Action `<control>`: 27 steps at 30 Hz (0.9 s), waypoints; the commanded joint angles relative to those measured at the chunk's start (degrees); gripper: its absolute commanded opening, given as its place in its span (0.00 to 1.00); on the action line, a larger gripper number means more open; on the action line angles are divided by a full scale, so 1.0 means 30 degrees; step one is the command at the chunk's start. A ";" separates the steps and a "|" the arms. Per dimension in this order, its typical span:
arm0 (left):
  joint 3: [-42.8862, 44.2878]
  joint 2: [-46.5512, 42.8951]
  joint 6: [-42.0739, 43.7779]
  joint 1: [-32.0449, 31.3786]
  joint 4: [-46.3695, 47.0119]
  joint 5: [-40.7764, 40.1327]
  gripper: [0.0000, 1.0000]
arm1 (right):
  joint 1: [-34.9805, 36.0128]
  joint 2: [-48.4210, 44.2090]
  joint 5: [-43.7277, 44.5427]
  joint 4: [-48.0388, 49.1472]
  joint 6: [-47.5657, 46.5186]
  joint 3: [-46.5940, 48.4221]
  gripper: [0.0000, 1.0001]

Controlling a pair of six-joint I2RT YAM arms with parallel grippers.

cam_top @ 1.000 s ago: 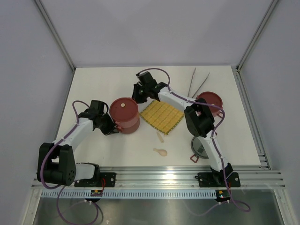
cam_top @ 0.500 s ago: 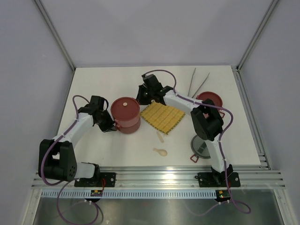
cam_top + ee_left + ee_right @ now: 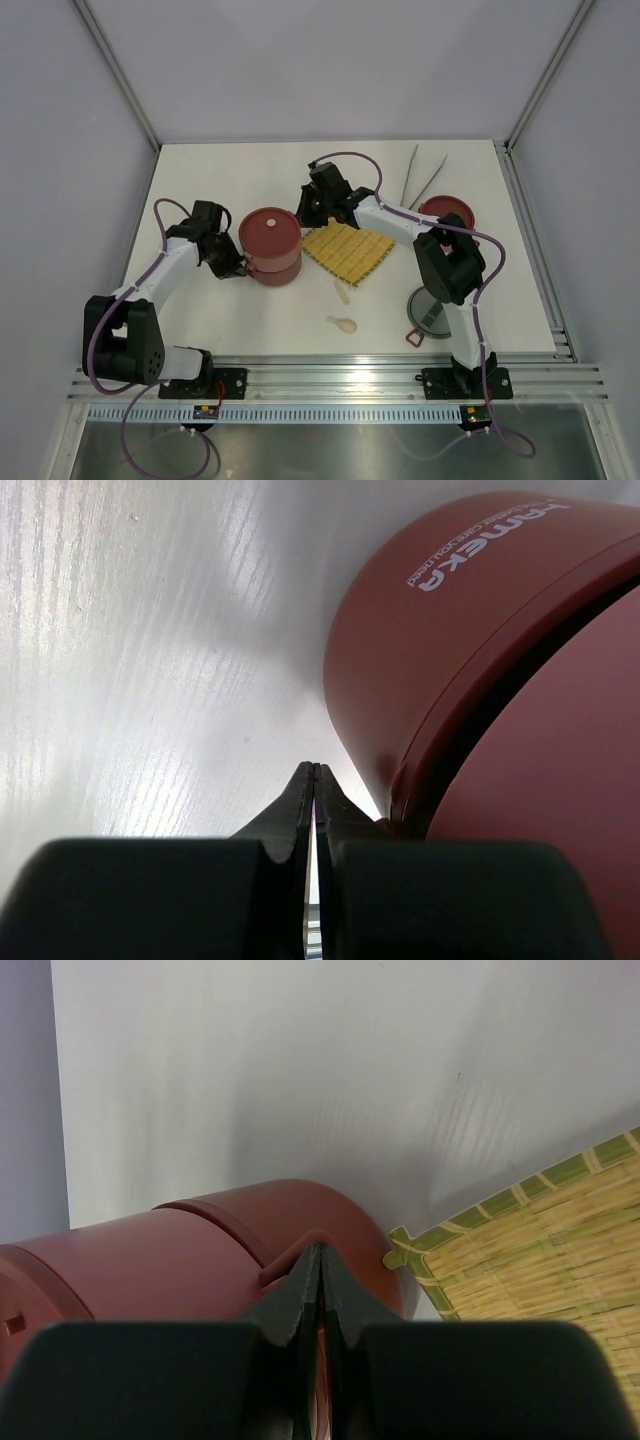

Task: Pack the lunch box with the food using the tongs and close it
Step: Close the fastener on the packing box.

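Observation:
The lunch box point(image 3: 270, 243) stands as a dark-red stack left of centre, with a flat red disc lid on top. My left gripper point(image 3: 232, 266) is shut and empty, its tips point(image 3: 315, 767) beside the seam between two tiers point(image 3: 480, 630). My right gripper point(image 3: 306, 216) is at the stack's far right side, shut and empty beside a small red tab of the lunch box point(image 3: 300, 1243). The silver tongs point(image 3: 420, 178) lie at the back right, untouched. A grey see-through top lid point(image 3: 430, 315) with red clips lies at the front right. No food shows in any view.
A yellow woven mat point(image 3: 345, 250) lies just right of the stack, its corner point(image 3: 540, 1250) close to my right fingers. A further red round piece point(image 3: 447, 213) sits behind the right arm. A cream spoon point(image 3: 342, 323) and a small cream piece point(image 3: 342, 291) lie in front of the mat.
The right gripper has shifted slightly right, still at the stack's side. The left gripper has moved a little back along the stack's left. The stack has nudged slightly right.

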 commanded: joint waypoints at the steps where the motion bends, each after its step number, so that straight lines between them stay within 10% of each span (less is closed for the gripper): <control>1: 0.0935 -0.0261 -0.0168 -0.0113 0.2035 -0.0085 0.00 | 0.1261 -0.0962 -0.2054 -0.1082 0.0489 -0.0065 0.09; 27: 0.2162 -0.4479 0.1298 -0.0113 -0.3562 -0.3835 0.00 | 0.1232 -0.1606 -0.0883 -0.1873 -0.0126 0.0844 0.09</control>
